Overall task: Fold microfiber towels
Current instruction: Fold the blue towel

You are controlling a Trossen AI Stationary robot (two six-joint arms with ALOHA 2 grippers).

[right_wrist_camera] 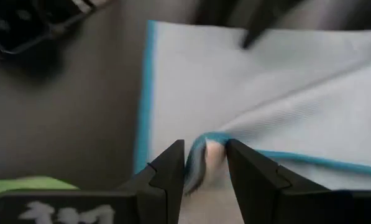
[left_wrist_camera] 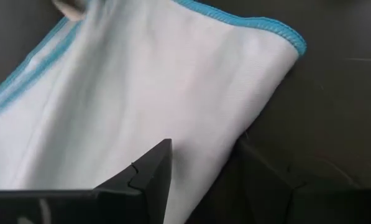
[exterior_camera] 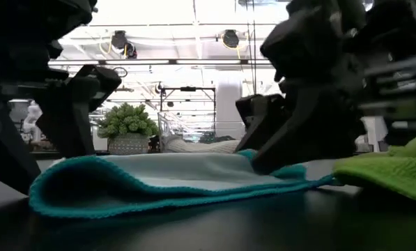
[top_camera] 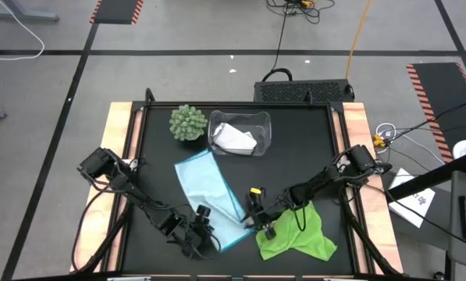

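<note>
Near the front edge of the black table (top_camera: pixel 311 156), the light blue towel (top_camera: pixel 209 191) lies folded into a long strip running diagonally from mid-table toward the front. The right tool (right_wrist_camera: pixel 205 171) pinches a bunched bit of its teal-stitched edge between both fingers. The left tool (top_camera: pixel 204 234) sits at the strip's front end with its fingers apart, one over the cloth; whether it grips the cloth cannot be told. The lime green towel (top_camera: pixel 299 234) lies crumpled by the front right corner. The white towel (top_camera: pixel 234 138) rests in the clear bin (top_camera: pixel 265 125) near the back edge, beside the spiky green plant (top_camera: pixel 187 122). No writing is readable.
</note>
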